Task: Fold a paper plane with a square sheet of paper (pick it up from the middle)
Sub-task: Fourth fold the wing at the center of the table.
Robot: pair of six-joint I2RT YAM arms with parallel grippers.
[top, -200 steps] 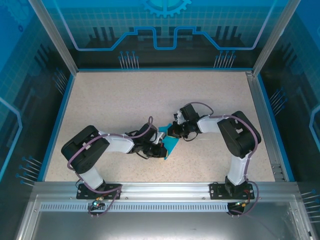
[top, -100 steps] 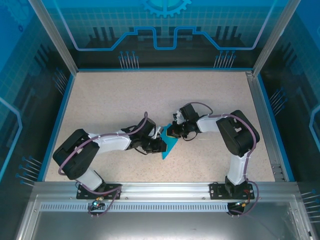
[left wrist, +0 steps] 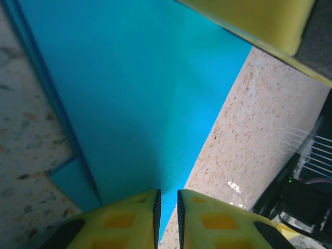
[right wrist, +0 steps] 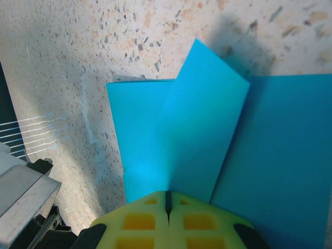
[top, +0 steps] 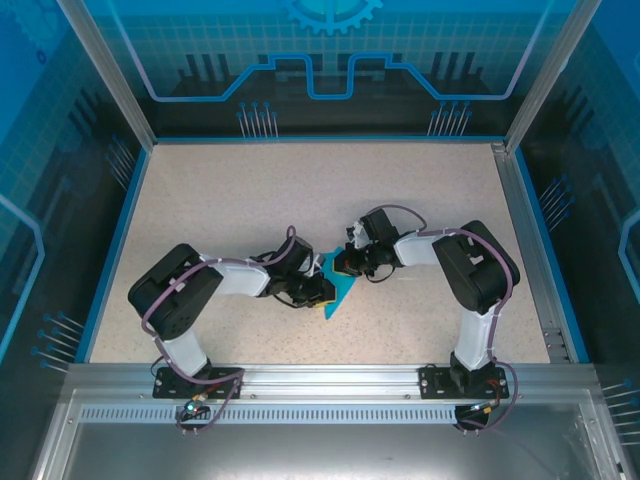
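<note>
The cyan-blue paper plane [top: 341, 291] lies mid-table as a narrow pointed triangle, its tip toward the near edge. My left gripper [top: 322, 291] sits at its left side. In the left wrist view the paper [left wrist: 145, 104] narrows toward my left gripper [left wrist: 167, 193], whose yellow fingers [left wrist: 129, 218] stand a narrow slit apart, paper showing in the gap. My right gripper [top: 341, 264] is at the far end. In the right wrist view the right gripper [right wrist: 167, 194] is shut, and a raised flap of the paper [right wrist: 202, 114] runs up from its seam.
Speckled beige tabletop [top: 230, 200] surrounds the paper. A blue rim and aluminium frame posts [top: 525, 230] bound it, with blue printed walls behind. The right gripper's yellow finger [left wrist: 259, 15] crosses the top of the left wrist view.
My left gripper went from shut to slightly parted, and the left arm's elbow swung out and back. The right arm and the paper have hardly moved.
</note>
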